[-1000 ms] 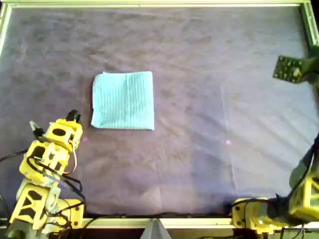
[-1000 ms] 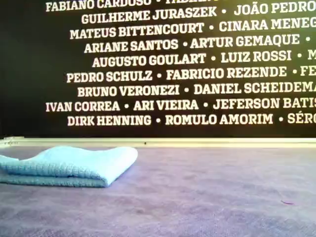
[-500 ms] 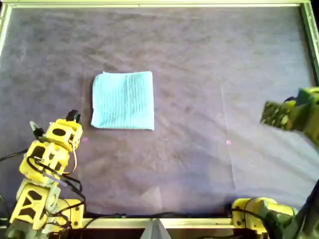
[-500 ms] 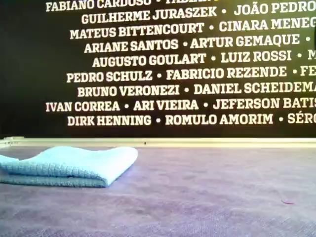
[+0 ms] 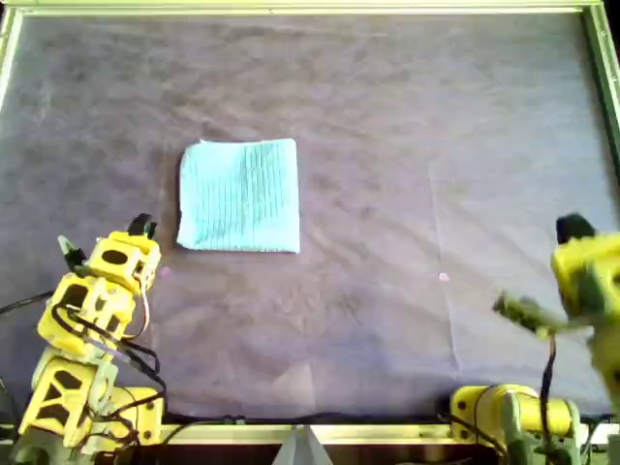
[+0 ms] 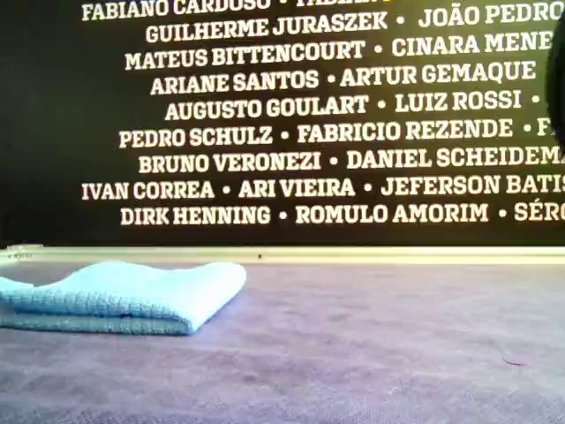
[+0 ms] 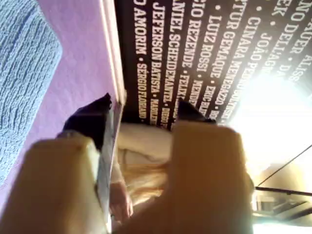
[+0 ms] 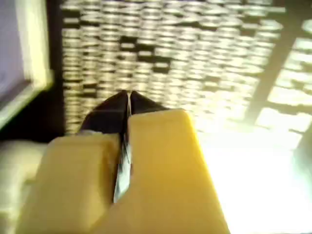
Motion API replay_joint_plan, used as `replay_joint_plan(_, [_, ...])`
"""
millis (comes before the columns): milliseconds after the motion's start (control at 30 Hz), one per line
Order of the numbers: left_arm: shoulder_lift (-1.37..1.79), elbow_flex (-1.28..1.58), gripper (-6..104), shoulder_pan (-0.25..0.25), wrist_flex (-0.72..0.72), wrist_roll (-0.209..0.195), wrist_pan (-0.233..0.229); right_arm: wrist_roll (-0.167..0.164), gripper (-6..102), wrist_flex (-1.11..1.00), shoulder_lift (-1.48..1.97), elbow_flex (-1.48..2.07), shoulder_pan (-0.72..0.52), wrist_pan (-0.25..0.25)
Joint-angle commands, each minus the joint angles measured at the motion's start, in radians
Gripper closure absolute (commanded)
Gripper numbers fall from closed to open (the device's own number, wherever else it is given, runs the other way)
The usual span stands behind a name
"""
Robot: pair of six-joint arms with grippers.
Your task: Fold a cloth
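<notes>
I count one cloth (image 5: 238, 196), one purple table cover (image 5: 407, 116) and two yellow arms, each with a gripper. The cloth lies folded flat on the cover, left of centre in the overhead view, exactly where it was a second ago. It is close to square, so I can't call a long axis. Its edges sit square to the table rim, its ribs run top to bottom in the overhead view, and its rounded fold faces the exterior view's right. My first gripper (image 7: 144, 111) is parked just beside the cloth's near corner, unmoved, fingers spread and holding nothing. The other arm (image 5: 581, 271) has swung down along the overhead view's right edge. My second gripper (image 8: 127, 100) has its tips pressed together.
</notes>
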Motion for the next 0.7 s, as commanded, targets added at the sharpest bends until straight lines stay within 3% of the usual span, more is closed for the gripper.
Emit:
replay_joint_plan(0, [0.017, -0.014, 50, 0.002, -0.009, -0.006, -0.008, -0.009, 95, -0.126, 0.092, 0.192, -0.003, -0.003])
replay_joint_plan(133, [0.017, -0.014, 50, 0.002, -0.009, -0.006, -0.008, -0.084, 95, -0.272, 0.189, 0.437, -0.003, 0.002])
replay_joint_plan(233, [0.017, -0.014, 50, 0.0, -0.009, -0.008, -0.008, -0.118, 95, -0.407, 0.25, 0.575, -0.017, 0.009])
replay_joint_plan(367, [0.017, -0.014, 50, 0.0, -0.009, -0.008, -0.008, -0.121, 95, -0.578, 0.331, 0.729, -0.02, 0.011])
replay_joint_plan(467, [0.017, -0.014, 50, 0.0, -0.009, -0.008, -0.008, -0.106, 95, -0.67, 0.353, 0.824, -0.02, 0.011])
replay_joint_plan(667, [0.017, -0.014, 50, 0.0, -0.009, -0.008, -0.008, -0.104, 94, -0.744, 0.353, 0.954, -0.023, 0.012])
